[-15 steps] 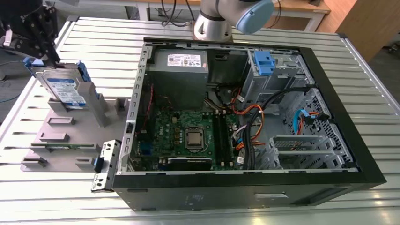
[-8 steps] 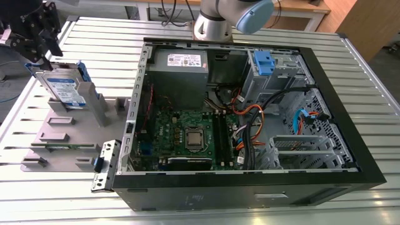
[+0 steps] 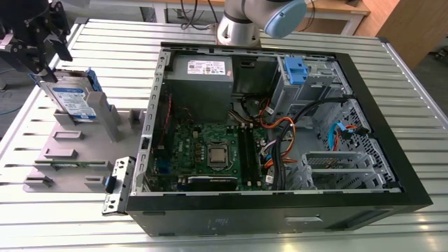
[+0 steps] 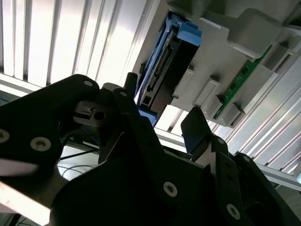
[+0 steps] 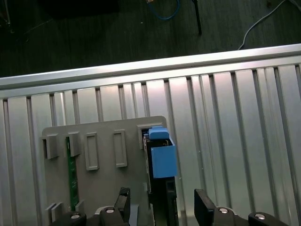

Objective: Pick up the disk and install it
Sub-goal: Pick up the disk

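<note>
The slatted metal table (image 3: 392, 79) carries an open computer case (image 3: 280, 220), centre-right in the exterior view. At that frame's left, a grey holder (image 3: 63, 157) keeps the disk (image 3: 73, 100) standing on edge. In the upper left, the gripper (image 3: 43, 58) has its fingers (image 5: 204, 207) spread either side of the disk, with gaps showing.

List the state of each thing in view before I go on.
disk: standing on edge in the grey holder, not gripped.
gripper: open, just above the disk's top end.
computer case: lying flat, side open, interior exposed.
green memory module: slotted in the holder.
</note>
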